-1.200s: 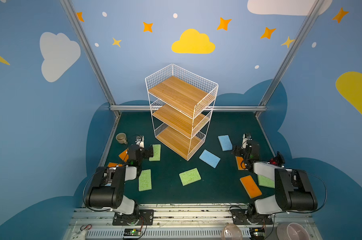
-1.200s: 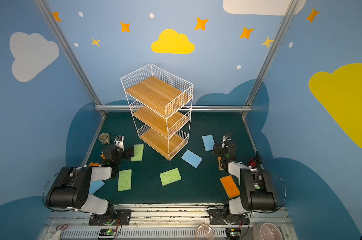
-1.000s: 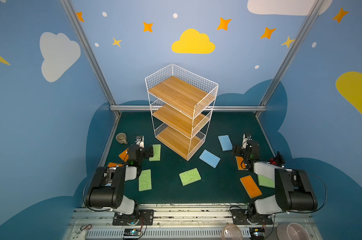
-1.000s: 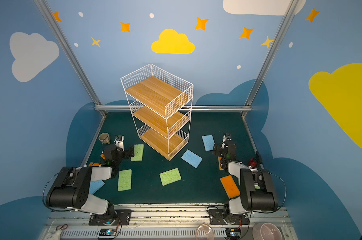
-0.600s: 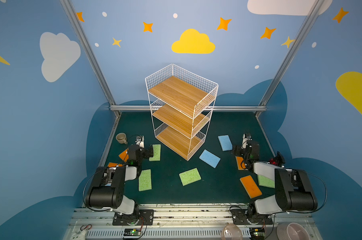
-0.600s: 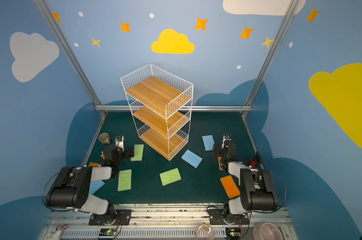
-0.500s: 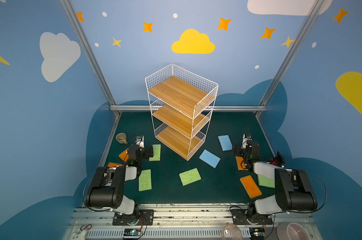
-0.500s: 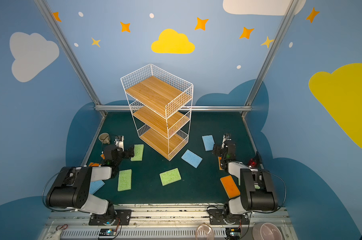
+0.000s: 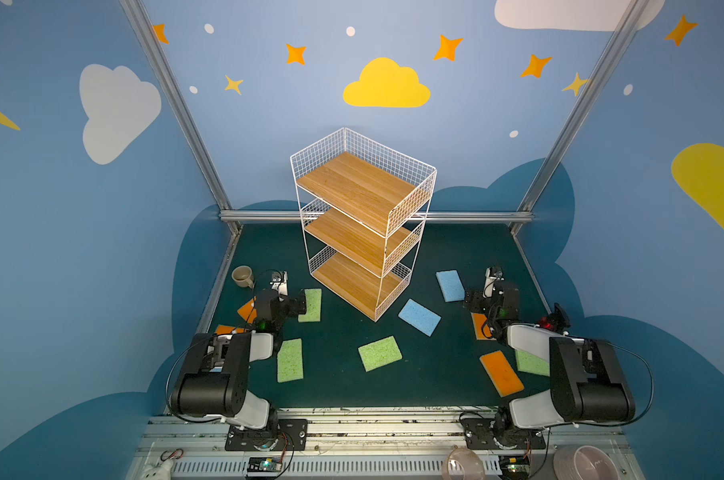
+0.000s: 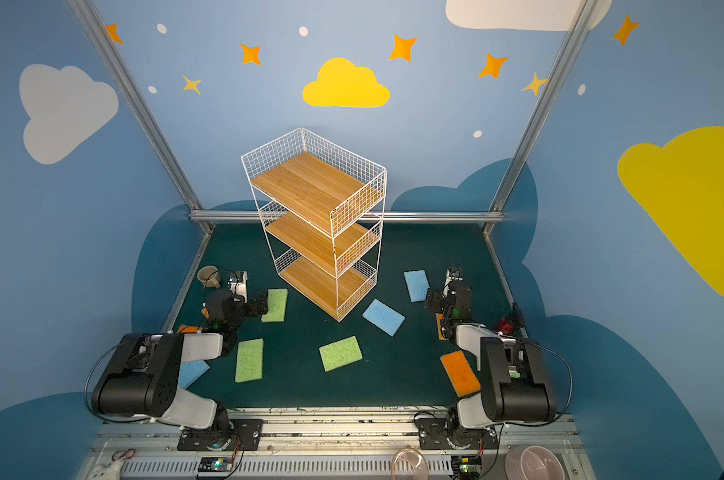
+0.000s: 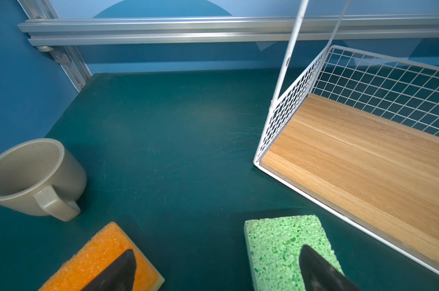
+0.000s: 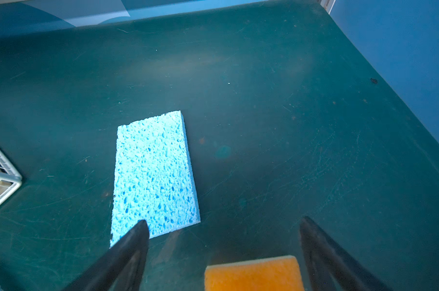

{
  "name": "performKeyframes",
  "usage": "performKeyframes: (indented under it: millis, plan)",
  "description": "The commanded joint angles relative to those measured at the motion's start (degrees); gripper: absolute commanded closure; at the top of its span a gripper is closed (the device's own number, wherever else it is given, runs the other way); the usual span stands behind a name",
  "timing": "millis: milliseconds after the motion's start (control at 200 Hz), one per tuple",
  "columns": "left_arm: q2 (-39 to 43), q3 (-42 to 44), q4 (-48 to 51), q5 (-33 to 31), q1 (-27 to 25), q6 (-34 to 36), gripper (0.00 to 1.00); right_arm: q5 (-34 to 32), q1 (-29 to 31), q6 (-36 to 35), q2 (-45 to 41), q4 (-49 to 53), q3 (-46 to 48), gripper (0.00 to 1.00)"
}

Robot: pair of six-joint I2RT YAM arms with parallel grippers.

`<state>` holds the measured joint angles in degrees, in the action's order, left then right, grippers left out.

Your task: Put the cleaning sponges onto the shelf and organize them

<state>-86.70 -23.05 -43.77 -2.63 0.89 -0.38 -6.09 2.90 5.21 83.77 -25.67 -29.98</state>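
The empty white wire shelf (image 9: pixel 362 224) with its wooden boards stands mid-table in both top views. Several sponges lie scattered on the green mat. My left gripper (image 11: pixel 217 252) hangs open and low, between an orange sponge (image 11: pixel 100 259) and a green sponge (image 11: pixel 283 241), near the shelf's bottom board (image 11: pixel 364 161). My right gripper (image 12: pixel 224 221) is open too, with an orange sponge (image 12: pixel 253 273) on the mat between its fingers and a blue sponge (image 12: pixel 153 171) just ahead. In a top view more lie loose: green (image 9: pixel 379 353), blue (image 9: pixel 419 317), orange (image 9: pixel 501 373). Neither gripper holds anything.
A beige mug (image 9: pixel 242 275) stands at the mat's left edge, beside the left gripper (image 9: pixel 278 302). Aluminium rails (image 9: pixel 376 216) bound the back and sides. A clear cup (image 9: pixel 464 467) and a pink bowl (image 9: pixel 582 463) sit at the front, off the mat.
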Motion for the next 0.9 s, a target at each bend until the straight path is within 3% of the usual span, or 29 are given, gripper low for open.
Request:
performKeyframes:
  millis: [0,85,205,370,506,696,896]
  plan:
    - [-0.49,-0.72,-0.15,1.14,0.32,-0.41,0.00,0.84,0.79,-1.40,-1.89,0.46,0.06,0.08]
    - [0.68,-1.67,1.80,-0.11,0.34,-1.46,0.00,-0.64,1.14,-1.58,-5.22,3.02,-0.30,0.08]
    - [5.96,-5.13,13.22,0.58,-0.04,0.48,0.00,-2.08,1.21,2.94,-11.33,17.87,-4.84,0.09]
    - [15.00,-9.99,27.02,1.25,-1.09,2.60,0.00,3.28,1.50,7.96,-20.33,28.18,-6.49,0.10]
    - [22.43,-17.86,40.39,1.79,-1.44,-2.31,0.00,11.44,3.27,11.63,-30.17,33.32,-6.24,0.10]
    - [29.21,-20.00,36.93,10.64,-1.76,-6.28,0.00,19.71,11.42,12.97,-43.14,29.14,-3.04,0.10]
    - [21.38,-28.44,35.42,18.76,-1.50,-7.68,0.01,17.19,26.19,8.57,-43.99,26.00,-7.87,0.10]
